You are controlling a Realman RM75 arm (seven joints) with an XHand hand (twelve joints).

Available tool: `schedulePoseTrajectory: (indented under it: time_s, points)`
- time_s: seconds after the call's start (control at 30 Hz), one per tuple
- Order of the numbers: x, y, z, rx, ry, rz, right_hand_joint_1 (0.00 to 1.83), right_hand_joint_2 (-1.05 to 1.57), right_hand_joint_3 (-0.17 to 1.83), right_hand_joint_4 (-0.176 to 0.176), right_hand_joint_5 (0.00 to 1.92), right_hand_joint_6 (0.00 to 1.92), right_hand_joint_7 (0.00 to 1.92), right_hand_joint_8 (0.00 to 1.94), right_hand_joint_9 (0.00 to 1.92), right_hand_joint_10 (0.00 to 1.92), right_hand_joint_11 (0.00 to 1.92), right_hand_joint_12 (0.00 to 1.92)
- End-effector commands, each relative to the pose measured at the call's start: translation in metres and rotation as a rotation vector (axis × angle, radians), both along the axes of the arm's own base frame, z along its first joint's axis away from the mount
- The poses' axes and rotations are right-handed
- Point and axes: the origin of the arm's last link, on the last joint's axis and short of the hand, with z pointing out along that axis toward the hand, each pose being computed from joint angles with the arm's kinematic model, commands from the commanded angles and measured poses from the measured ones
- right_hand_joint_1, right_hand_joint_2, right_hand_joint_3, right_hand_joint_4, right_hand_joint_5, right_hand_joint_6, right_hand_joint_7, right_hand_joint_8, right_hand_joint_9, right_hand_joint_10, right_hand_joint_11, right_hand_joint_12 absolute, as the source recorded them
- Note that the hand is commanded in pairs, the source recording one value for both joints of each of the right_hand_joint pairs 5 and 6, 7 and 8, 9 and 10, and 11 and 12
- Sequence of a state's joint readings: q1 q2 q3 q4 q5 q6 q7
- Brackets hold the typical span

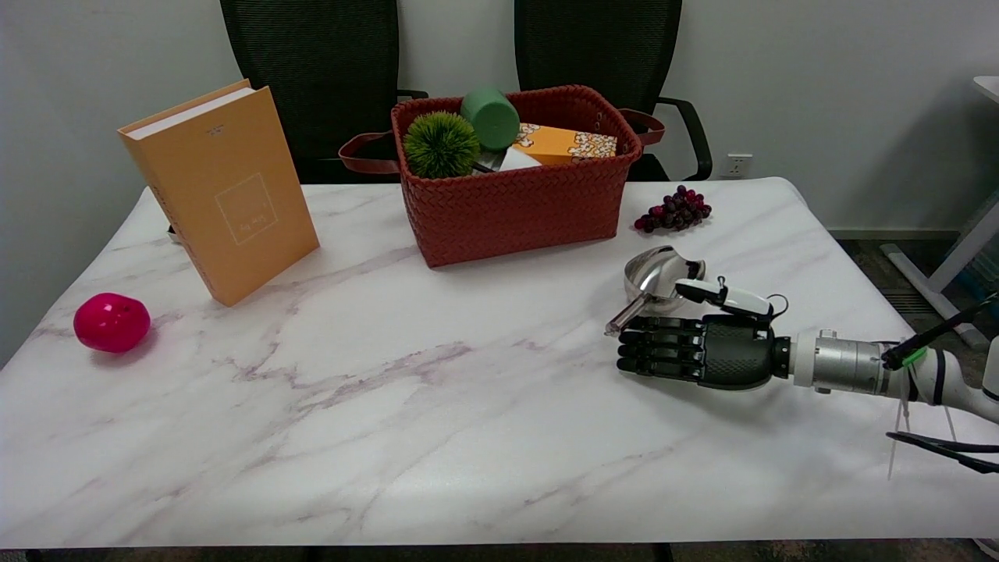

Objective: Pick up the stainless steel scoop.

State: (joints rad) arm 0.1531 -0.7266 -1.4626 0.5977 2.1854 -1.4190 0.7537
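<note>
Right hand (706, 350) low over marble table (437, 406), fingers straight and pressed together, thumb apart, holding nothing. Stainless steel scoop (654, 279) just beyond the fingers, handle slanting toward fingertips. Advice: slide fingers under handle, close thumb on top, lift level.

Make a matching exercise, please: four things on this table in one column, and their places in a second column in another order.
1. stainless steel scoop
2. round pink ball
3. dark purple grape bunch
4. standing orange book

a. near the table's left edge
b. beside the right hand
c. right of the red woven basket
d. left of the basket

Pairs: 1-b, 2-a, 3-c, 4-d
</note>
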Motion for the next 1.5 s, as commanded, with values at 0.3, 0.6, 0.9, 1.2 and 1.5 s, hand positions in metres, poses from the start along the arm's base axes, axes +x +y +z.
schedulePoseTrajectory:
  time_s: [0.3, 0.6, 0.9, 1.2, 1.5]
  points:
    - [-0.013, 0.004, 0.018, -0.151, -0.118, -0.05, 0.24, 1.47, -0.17, 0.0, 0.0, 0.0, 0.0, 0.0, 0.0, 0.0, 0.0, 0.0]
    - [-0.009, -0.007, 0.012, -0.143, -0.154, -0.046, 0.23, 1.49, -0.17, 0.0, 0.0, 0.0, 0.0, 0.0, 0.0, 0.0, 0.0, 0.0]
    - [-0.005, -0.015, 0.003, -0.122, -0.196, -0.038, 0.22, 1.5, -0.17, 0.0, 0.0, 0.0, 0.0, 0.0, 0.0, 0.0, 0.0, 0.0]
    - [-0.007, -0.018, -0.006, -0.088, -0.211, -0.071, 0.19, 1.54, -0.17, 0.0, 0.0, 0.0, 0.0, 0.0, 0.0, 0.0, 0.0, 0.0]
    - [-0.009, -0.02, -0.014, -0.053, -0.199, -0.082, 0.15, 1.57, -0.17, 0.0, 0.0, 0.0, 0.0, 0.0, 0.0, 0.0, 0.0, 0.0]
